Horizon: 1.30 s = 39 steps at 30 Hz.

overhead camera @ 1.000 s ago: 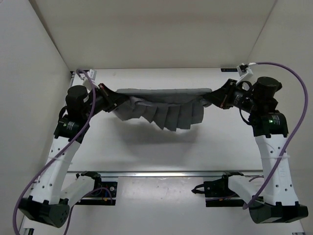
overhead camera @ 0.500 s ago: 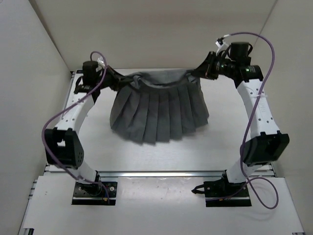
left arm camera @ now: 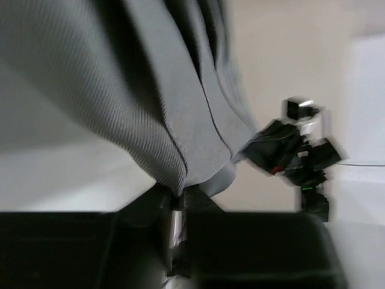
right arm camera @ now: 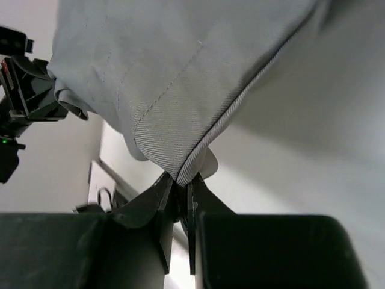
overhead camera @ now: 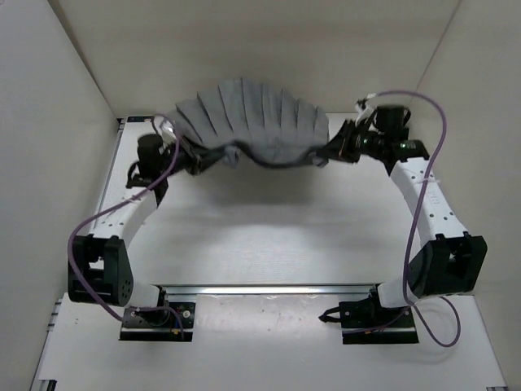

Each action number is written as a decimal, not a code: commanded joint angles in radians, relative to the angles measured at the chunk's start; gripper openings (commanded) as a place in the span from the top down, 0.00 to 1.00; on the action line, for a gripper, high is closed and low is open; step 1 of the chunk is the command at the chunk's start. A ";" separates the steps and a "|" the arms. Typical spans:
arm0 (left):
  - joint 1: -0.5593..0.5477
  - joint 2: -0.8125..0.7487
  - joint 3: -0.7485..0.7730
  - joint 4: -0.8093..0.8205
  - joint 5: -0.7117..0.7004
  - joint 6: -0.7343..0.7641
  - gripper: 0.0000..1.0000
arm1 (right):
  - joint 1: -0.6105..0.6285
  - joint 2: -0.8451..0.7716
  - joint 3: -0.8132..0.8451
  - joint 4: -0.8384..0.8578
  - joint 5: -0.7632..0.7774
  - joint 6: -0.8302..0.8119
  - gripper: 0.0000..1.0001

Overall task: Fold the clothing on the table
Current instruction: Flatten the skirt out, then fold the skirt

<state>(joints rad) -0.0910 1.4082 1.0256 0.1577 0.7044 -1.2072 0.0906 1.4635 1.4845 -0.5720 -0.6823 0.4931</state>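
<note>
**Top external: grey pleated clothing (overhead camera: 252,122) held up between both arms over the far half of the tabletop (overhead camera: 244,244)**

Top external view. The left fingers (overhead camera: 208,159) grip one end of the narrow band and the right fingers (overhead camera: 327,154) grip the other. The band sags in a shallow curve between them. The pleats fan out from the band toward the far wall (overhead camera: 244,49), with the wide hem edge furthest from the arm bases. I cannot tell whether the hem touches the wall or the tabletop behind it. Both arms are reached forward, wrists turned inward to face each other.

Left wrist view (blurred). The left fingers (left arm camera: 178,201) are pinched together on a corner of the clothing (left arm camera: 120,90). The cloth narrows to a point where it enters them, and no gap shows. The fabric rises up and away from the grip. The right arm (left arm camera: 295,156) shows across the span.

Right wrist view (sharp). The right fingers (right arm camera: 177,192) are closed tight on a stitched corner of the clothing (right arm camera: 168,78), with only the cloth's thickness between them. The fabric spreads upward from the pinch, and the left arm (right arm camera: 24,90) is at the far end.
</note>
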 commanded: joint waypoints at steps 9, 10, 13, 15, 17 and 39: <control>-0.019 -0.241 -0.446 -0.397 -0.235 0.530 0.02 | 0.058 -0.172 -0.614 0.021 0.213 -0.030 0.43; -0.050 -0.253 -0.449 -0.408 -0.247 0.541 0.01 | 0.049 -0.178 -0.639 0.023 0.210 -0.031 0.44; -0.130 -0.241 -0.449 -0.457 -0.318 0.561 0.01 | 0.037 -0.157 -0.661 0.046 0.243 -0.034 0.43; -0.174 -0.210 -0.438 -0.480 -0.400 0.586 0.01 | 0.041 -0.126 -0.661 0.044 0.283 -0.048 0.43; -0.210 -0.173 -0.433 -0.481 -0.430 0.577 0.01 | 0.044 -0.095 -0.659 0.043 0.340 -0.054 0.42; -0.339 0.239 -0.263 -0.475 -0.497 0.503 1.00 | 0.060 0.144 -0.644 0.127 0.389 -0.073 1.00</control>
<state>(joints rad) -0.4149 1.5921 0.7612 -0.2836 0.2352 -0.7174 0.1558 1.5917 0.8379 -0.4633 -0.3058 0.4389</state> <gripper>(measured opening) 0.026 0.035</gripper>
